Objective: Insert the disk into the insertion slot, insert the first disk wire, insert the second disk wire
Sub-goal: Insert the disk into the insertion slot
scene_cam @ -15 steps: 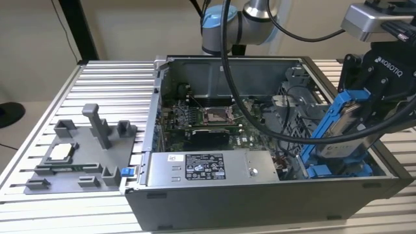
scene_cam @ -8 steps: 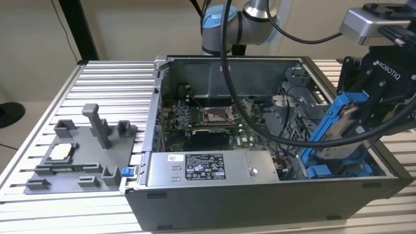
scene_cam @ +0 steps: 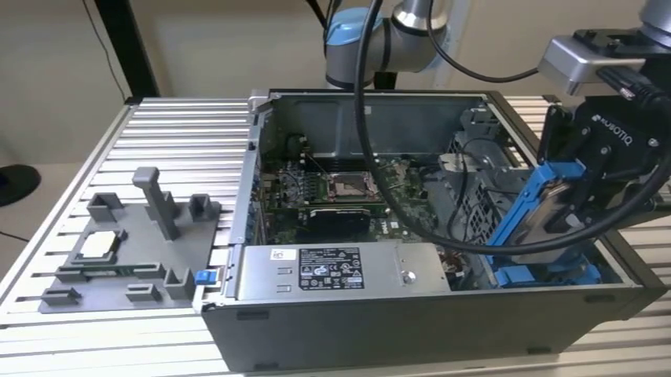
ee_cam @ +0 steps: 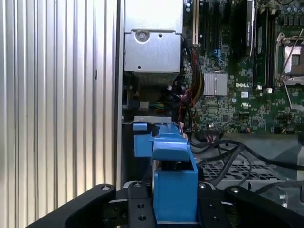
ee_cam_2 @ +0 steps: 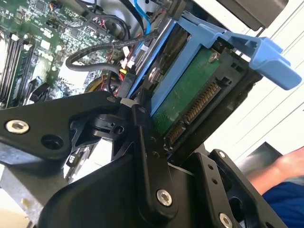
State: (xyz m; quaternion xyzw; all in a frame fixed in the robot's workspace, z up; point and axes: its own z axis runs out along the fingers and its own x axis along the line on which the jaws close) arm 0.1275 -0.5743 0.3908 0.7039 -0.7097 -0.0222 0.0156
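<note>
A black gripper (scene_cam: 574,196) holds the disk (scene_cam: 540,206), with its jaws closed firmly on either side of the blue carrier frame. The disk stands on edge and upright, partly lowered into the open computer case (scene_cam: 419,338), at the end towards the exterior view's right. Below the disk, inside the case, is the insertion slot (scene_cam: 545,275) with blue tabs. The slot sits beside the grey power-supply box (scene_cam: 335,271). Whether the disk touches the slot cannot be told.

A robotics lab bench, this: a silver ribbed aluminium-profile table (scene_cam: 173,133) carries an opened dark grey metal computer case (scene_cam: 419,334) and a grey plastic parts fixture (scene_cam: 126,259), with a blue-capped silver robot arm (scene_cam: 351,35) looming over.
</note>
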